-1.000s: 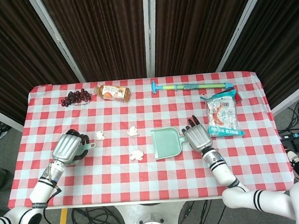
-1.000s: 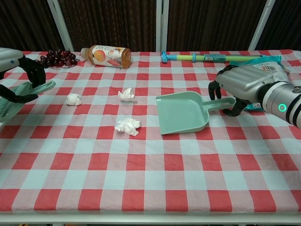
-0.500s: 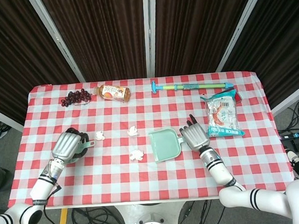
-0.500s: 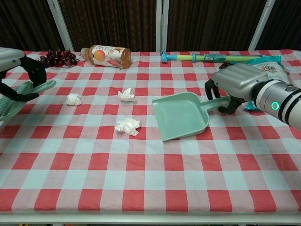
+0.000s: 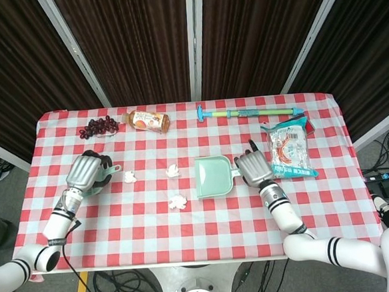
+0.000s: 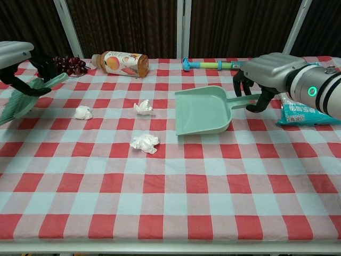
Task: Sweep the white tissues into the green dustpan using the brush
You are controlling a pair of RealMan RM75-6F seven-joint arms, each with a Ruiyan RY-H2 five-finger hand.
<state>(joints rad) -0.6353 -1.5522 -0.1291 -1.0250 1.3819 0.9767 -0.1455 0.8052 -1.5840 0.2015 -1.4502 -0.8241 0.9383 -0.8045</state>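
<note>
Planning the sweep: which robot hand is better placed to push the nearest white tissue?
Left robot hand: it holds the green brush beside the crumpled white tissue. Right robot hand grips the green dustpan.

Silver-grey shells over the backs of the left hand point(image 5: 85, 172) and right hand point(image 5: 252, 169), black fingers point(image 6: 244, 85) beneath. White forearms ringed with black bands near the elbows at 5 and 7 o'clock. Small green light, seemingly an indicator, on the right wrist.

Bright, even overhead light; soft shadows; sharp pics.
</note>
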